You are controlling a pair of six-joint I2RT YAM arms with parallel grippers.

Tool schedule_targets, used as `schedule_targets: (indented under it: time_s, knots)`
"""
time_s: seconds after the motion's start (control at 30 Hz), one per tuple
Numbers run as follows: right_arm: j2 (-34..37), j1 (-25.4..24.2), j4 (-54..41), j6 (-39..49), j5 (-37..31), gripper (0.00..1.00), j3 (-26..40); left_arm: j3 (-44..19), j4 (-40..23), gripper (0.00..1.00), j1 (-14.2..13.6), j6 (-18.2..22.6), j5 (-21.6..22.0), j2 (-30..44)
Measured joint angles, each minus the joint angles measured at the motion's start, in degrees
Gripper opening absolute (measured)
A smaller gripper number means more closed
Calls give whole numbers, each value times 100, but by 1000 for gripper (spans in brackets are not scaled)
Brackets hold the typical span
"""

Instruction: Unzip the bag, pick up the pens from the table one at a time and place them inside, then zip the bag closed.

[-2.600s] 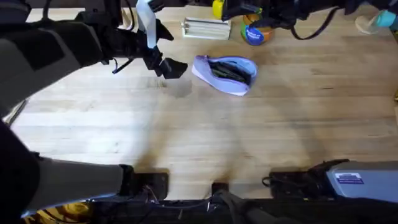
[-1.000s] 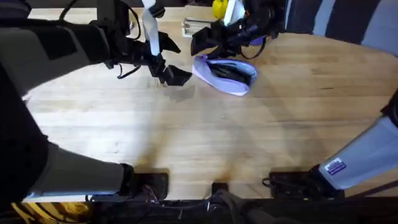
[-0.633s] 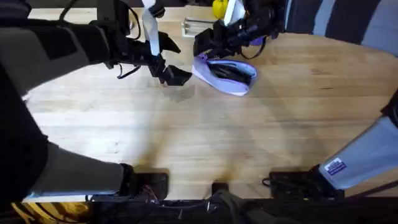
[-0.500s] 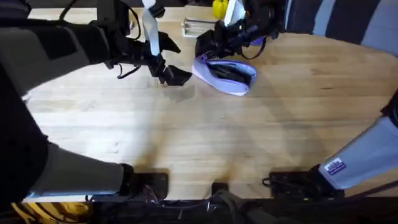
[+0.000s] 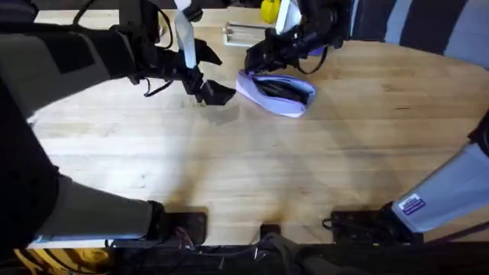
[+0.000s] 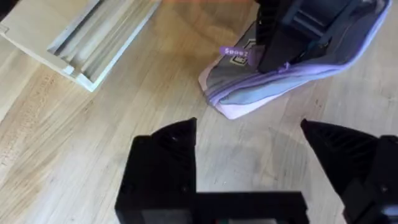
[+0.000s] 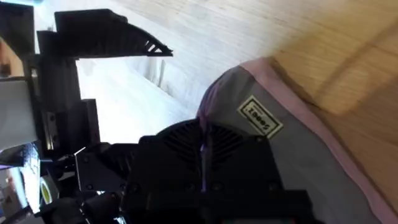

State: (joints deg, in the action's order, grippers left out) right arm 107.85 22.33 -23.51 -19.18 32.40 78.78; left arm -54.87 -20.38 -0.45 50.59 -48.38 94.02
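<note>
Zipping stage, judging by layout: the bag (image 5: 276, 92) lies in the upper middle of the overhead frame on the table (image 5: 252, 168), mouth gaping, dark pens (image 5: 279, 88) inside. Its long axis runs from upper left to lower right. The right gripper (image 5: 256, 59) sits at the bag's upper-left end, right over the zip start; the right wrist view shows its fingers together at the purple seam near the label (image 7: 260, 118), likely on the zip pull, though the pull itself is hidden. The left gripper (image 5: 216, 92) hovers just left of the bag, apart from it, jaws wide apart in the left wrist view. Right arm is nearer. Coming pull likely runs along the long axis, toward lower right.
</note>
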Motion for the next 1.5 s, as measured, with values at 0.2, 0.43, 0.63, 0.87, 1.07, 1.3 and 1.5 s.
schedule_targets:
  time_s: [0.2, 0.43, 0.63, 0.87, 1.07, 1.3, 1.5]
  knots:
    - [-48, 0, -105, 203, -4, 34, 8, 0, 2, 993, 0, 0, 0, 0]
    - [-451, 8, -237, 393, -72, 34, 13, 0, 22, 993, 0, 0, -4, 0]
    - [-612, 50, -370, 432, -72, 34, 13, 0, 24, 993, 0, 0, -151, 0]
    - [-611, 55, -402, 446, -111, 34, 13, 0, 26, 993, -126, 16, -498, 0]
    - [-612, 55, -398, 446, -111, 34, 13, 0, 78, 993, -465, 26, -456, 0]
    - [-611, 55, -395, 446, -111, 34, 13, 0, 132, 993, -630, 44, -486, 315]
    - [-610, 55, -395, 446, -111, 34, 13, 2, 369, 993, -638, 44, -734, 577]
